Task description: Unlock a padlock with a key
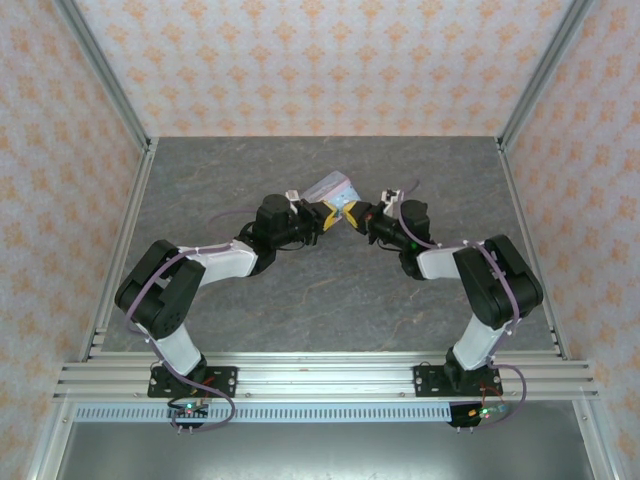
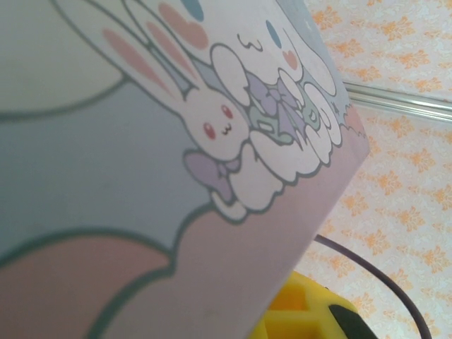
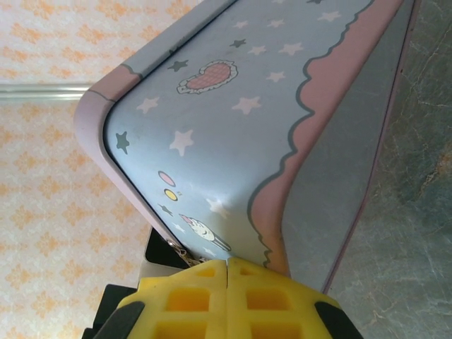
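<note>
Tin [image 1: 335, 187] is tilted, at left gripper [image 1: 328, 212]; whether that grips it is unclear. Right gripper [image 3: 227, 282] is closed, pads touching, just under tin's low corner. Padlock can't be made out; metal fitting [image 3: 178, 247] is seen just up-left of pads.

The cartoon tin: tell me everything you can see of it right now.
The tin is a rectangular, rounded-cornered box, apparently painted metal, in pastel blue and pink with white bunny characters, stars and a heart. It is tilted between the left gripper and right gripper. A small metal fitting shows at one corner, beside the right gripper's shut jaws. The right gripper doesn't grip it; whether the left one does is unclear.
</note>
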